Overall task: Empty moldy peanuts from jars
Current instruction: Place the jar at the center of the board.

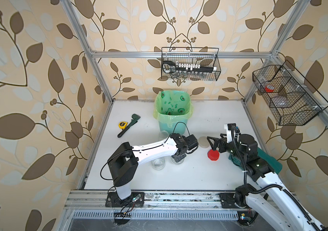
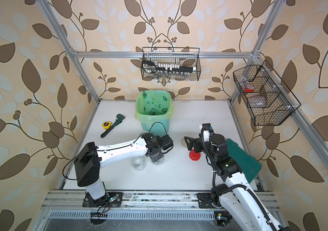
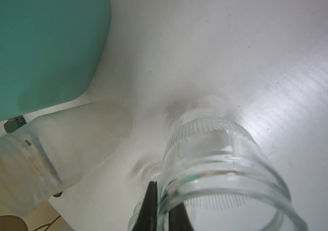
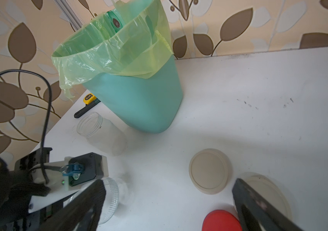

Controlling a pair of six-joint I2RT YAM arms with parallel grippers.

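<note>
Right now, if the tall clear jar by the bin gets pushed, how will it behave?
The tall jar looks empty, so it is probably light and slides easily. Upright and narrow, it may tip, then roll on its round wall.

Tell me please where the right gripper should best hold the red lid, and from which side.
Grip the red lid across its outer edge, coming straight down from above. It lies flat on the table, so only its low side wall gives faces to pinch.

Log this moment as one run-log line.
left end effector: shut on short jar rim | right end effector: open above red lid | short jar: uncapped, looks empty
</note>
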